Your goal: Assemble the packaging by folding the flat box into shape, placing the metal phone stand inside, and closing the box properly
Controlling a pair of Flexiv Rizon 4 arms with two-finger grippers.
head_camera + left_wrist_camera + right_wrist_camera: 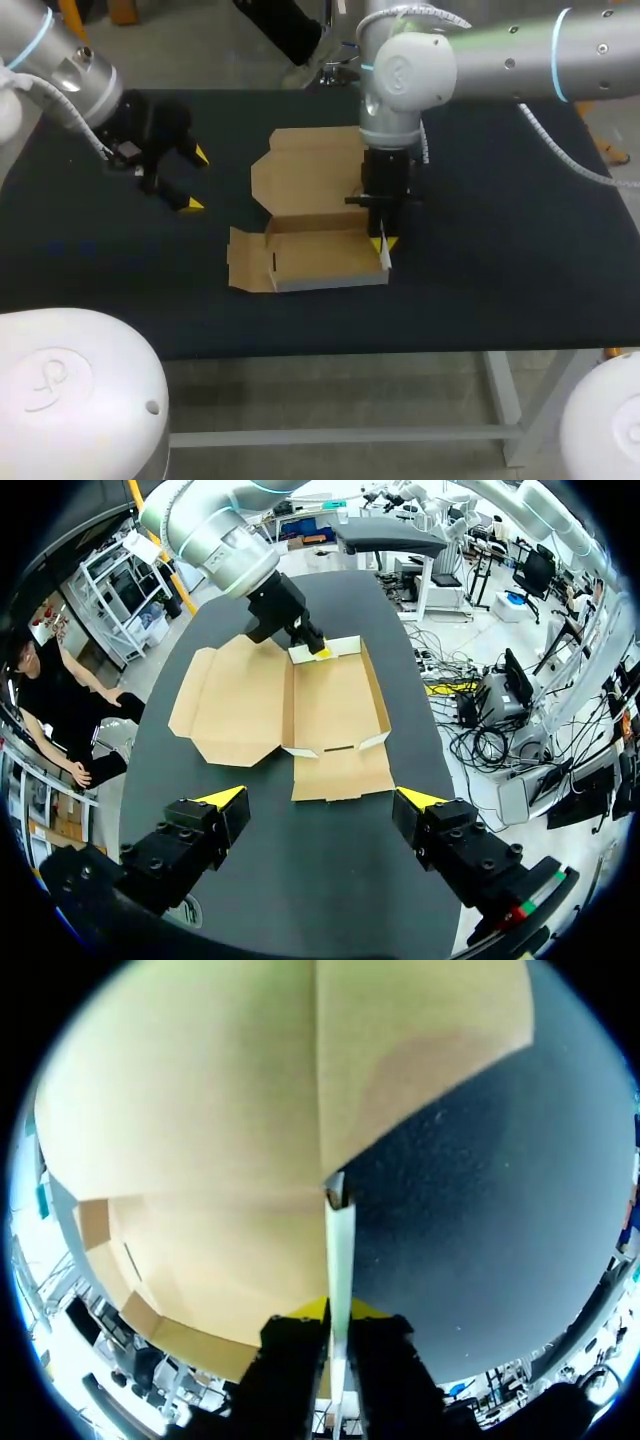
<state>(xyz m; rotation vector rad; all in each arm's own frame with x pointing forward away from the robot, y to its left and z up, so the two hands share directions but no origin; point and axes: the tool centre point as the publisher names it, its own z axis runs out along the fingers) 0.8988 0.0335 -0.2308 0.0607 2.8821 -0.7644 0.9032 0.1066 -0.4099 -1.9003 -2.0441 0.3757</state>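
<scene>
My right gripper (383, 243) is nipped nearly closed on the box's (310, 215) right end flap (338, 1260), which stands upright. The lid panel (310, 165) lies flat on the box's far side. My left gripper (196, 180) is wide open and empty, off the box's left. I'd hinge the flap about its crease without lifting, or the box slides. The left could pin the base. Phone stand isn't in view.

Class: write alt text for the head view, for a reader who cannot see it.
A partly folded cardboard box lies on a black table, with the right arm clamping its raised right end wall in its jaws. The left arm sits off to the left, jaws open, apart from the box.
</scene>
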